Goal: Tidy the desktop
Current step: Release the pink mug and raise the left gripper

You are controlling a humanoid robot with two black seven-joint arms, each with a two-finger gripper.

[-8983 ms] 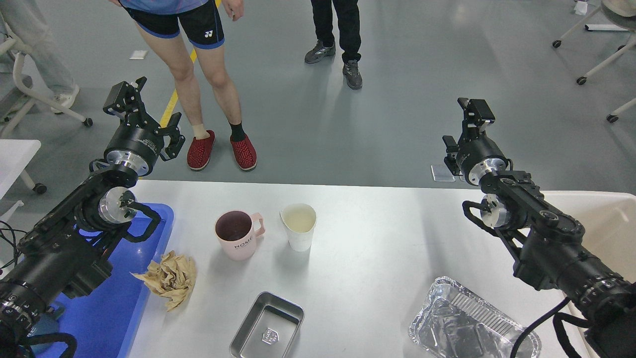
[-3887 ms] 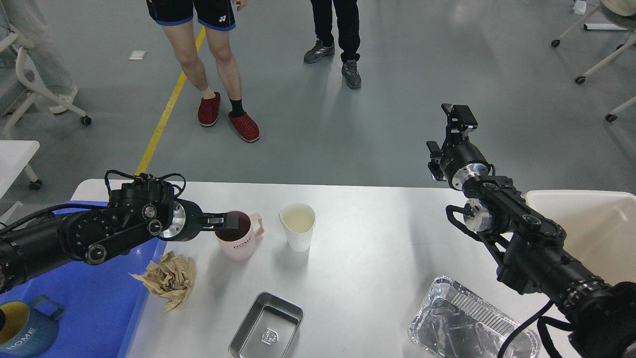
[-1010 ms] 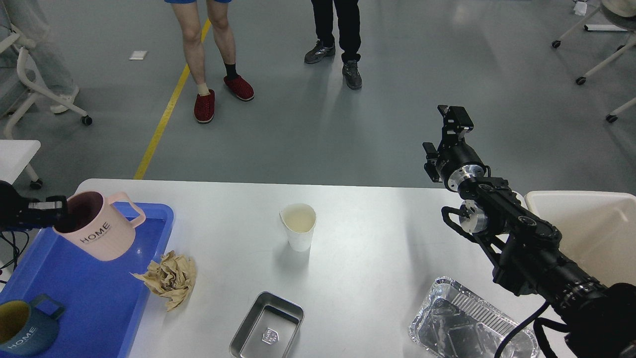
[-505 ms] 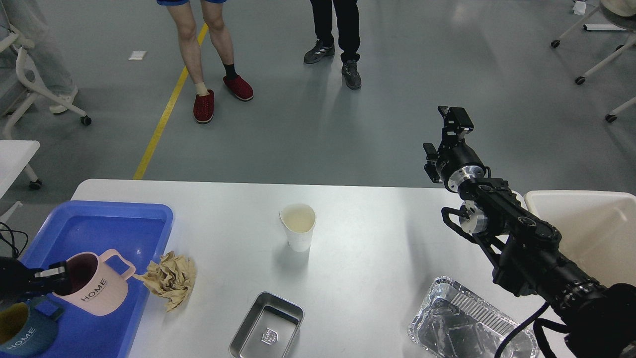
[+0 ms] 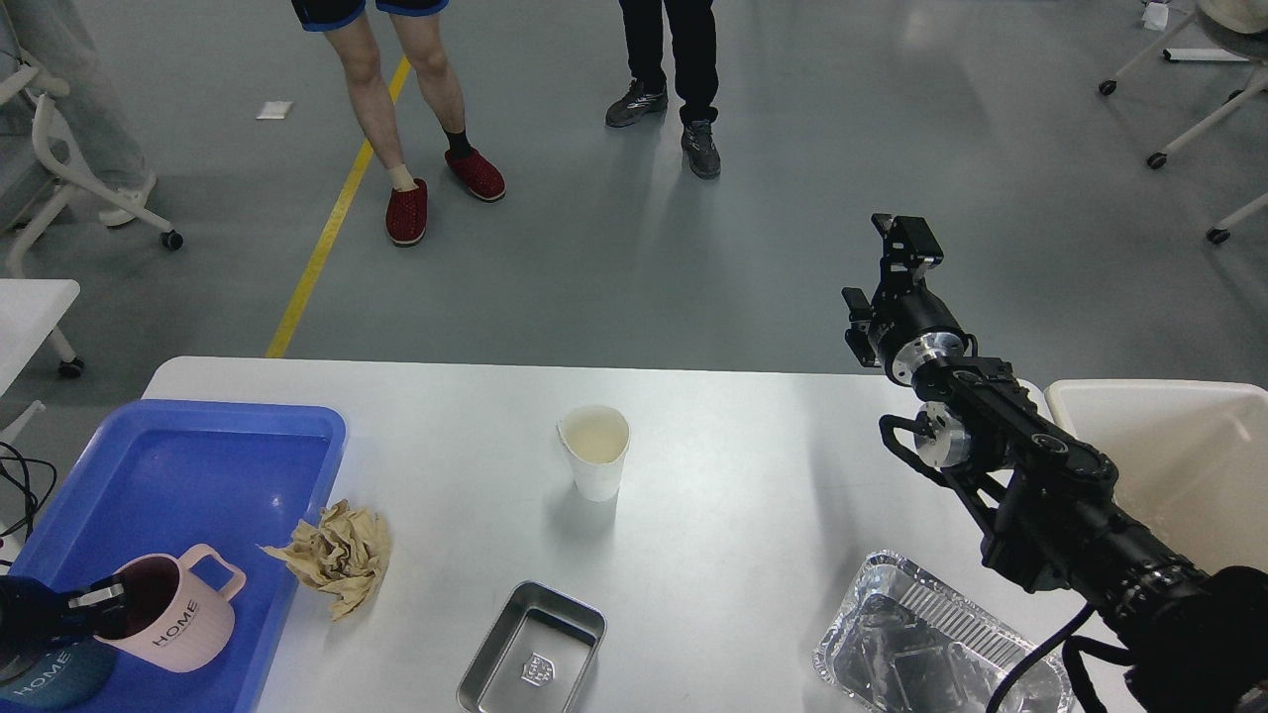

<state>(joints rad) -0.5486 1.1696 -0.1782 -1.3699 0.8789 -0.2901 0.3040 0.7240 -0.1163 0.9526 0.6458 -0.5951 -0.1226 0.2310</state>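
Pink mug (image 5: 173, 614) sits in the blue tray (image 5: 238, 436) at eight o'clock on the white worktop (image 5: 753, 475), gripped at its rim by the left end effector (image 5: 94, 601). Right end effector (image 5: 887, 267), at two o'clock, holds nothing; it is wide open.

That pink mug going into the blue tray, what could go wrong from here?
1. The pink mug, held at its rim by the left gripper, sits right against the blue mug; they might knock together.
2. The crumpled paper overlaps the blue tray edge and could be dragged.
3. The paper cup on the desktop looks easy to tip.
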